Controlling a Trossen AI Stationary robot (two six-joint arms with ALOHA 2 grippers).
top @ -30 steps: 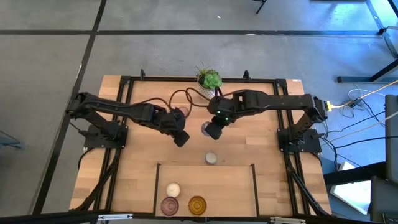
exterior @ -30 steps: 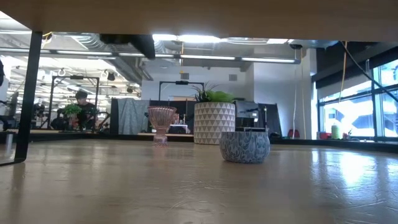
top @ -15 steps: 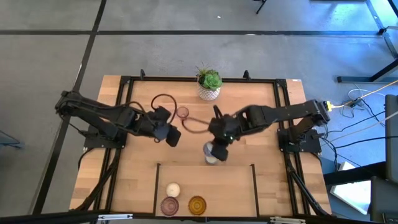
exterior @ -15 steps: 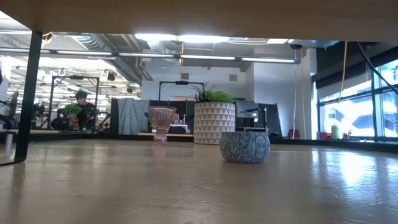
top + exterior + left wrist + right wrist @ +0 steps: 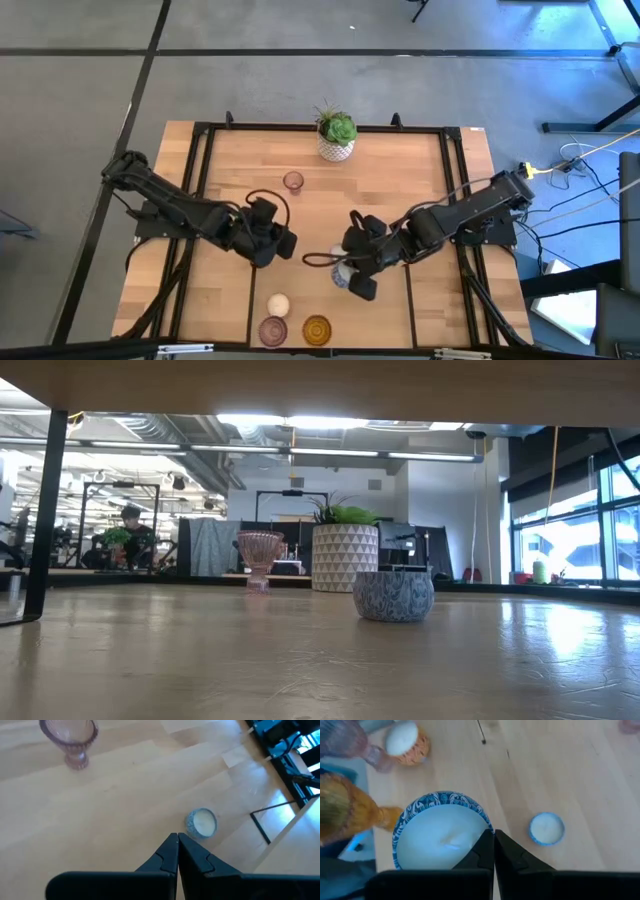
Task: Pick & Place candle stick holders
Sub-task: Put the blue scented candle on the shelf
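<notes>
In the high view the plant pot (image 5: 337, 148) stands at the far middle of the table (image 5: 420, 190). A pink glass holder (image 5: 293, 181) stands near the pot, just to its left and a little toward the near edge. Well away from the pot, at the near edge, three holders sit clustered: a cream holder (image 5: 278, 305), a second pink glass holder (image 5: 272, 329) and an amber glass holder (image 5: 317, 328).

The left gripper (image 5: 285, 243) hangs between the pot and that cluster, left of the pot's line. Its wrist view shows the fingers pressed together with nothing between them. That view also shows a blue-patterned holder (image 5: 201, 822) on the wood just past the fingertips, clear of them.

The right gripper (image 5: 360, 288) hangs farther from the pot, close to the cluster. From above, two pale holders show partly beside it. Its wrist view gives more: the fingers are pressed tight together, and a large blue-patterned holder (image 5: 442, 837), white inside, fills the space right behind them. Whether they touch it cannot be told. A smaller blue-rimmed holder (image 5: 546, 828) lies apart on the table there.

The low view shows neither gripper. It does show the pink glass holder upright on its stem, beside the pot, and a blue-patterned holder in front of the pot.
</notes>
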